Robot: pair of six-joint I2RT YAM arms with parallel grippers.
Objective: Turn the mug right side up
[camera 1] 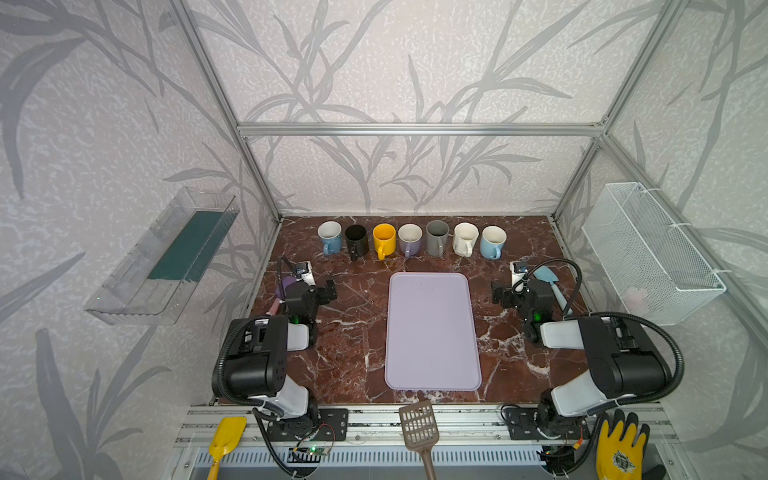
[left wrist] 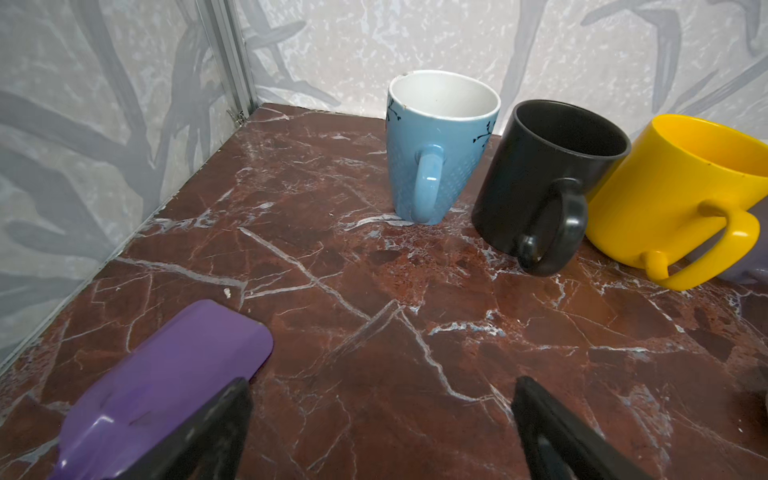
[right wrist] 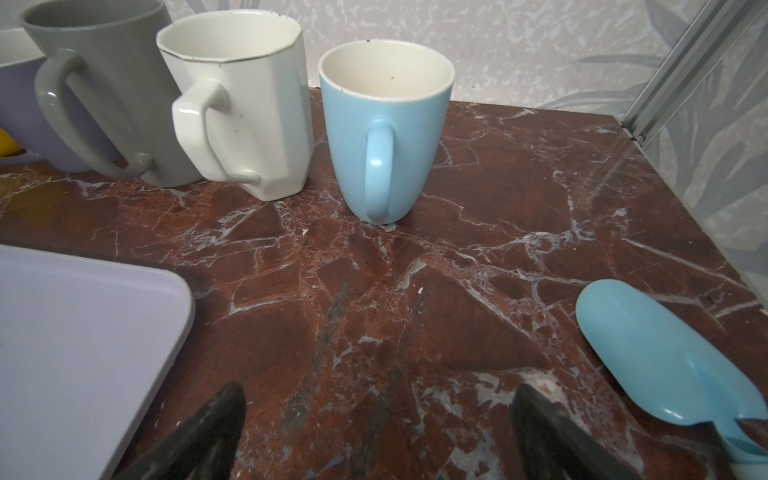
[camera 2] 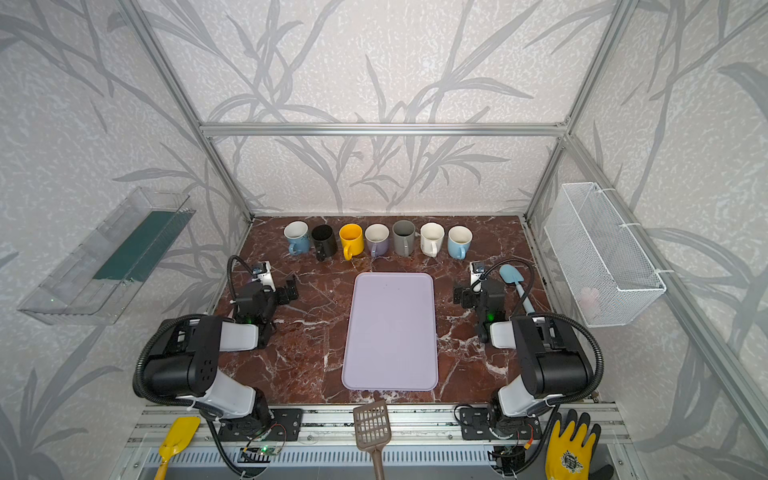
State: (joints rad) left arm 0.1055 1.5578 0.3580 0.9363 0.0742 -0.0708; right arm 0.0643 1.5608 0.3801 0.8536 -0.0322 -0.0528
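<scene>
Several mugs stand in a row along the back wall, all with their mouths up: blue [camera 1: 330,237], black [camera 1: 357,241], yellow [camera 1: 383,240], lavender [camera 1: 410,240], grey [camera 1: 437,237], white [camera 1: 464,239] and light blue [camera 1: 493,242]. My left gripper [camera 1: 330,289] hovers open over bare marble, short of the blue mug [left wrist: 436,153] and black mug [left wrist: 544,183], nothing between its fingers [left wrist: 237,411]. My right gripper [camera 1: 496,293] is also open and empty, facing the light blue mug [right wrist: 384,137] and white mug [right wrist: 245,108].
A lavender tray [camera 1: 432,332] lies mid-table between the arms. A purple scoop [left wrist: 166,386] lies by the left gripper, a blue scoop [right wrist: 648,353] by the right. Wire basket [camera 1: 648,253] on the right wall, clear bin [camera 1: 166,257] on the left. Tools and a glove [camera 1: 619,449] lie on the front rail.
</scene>
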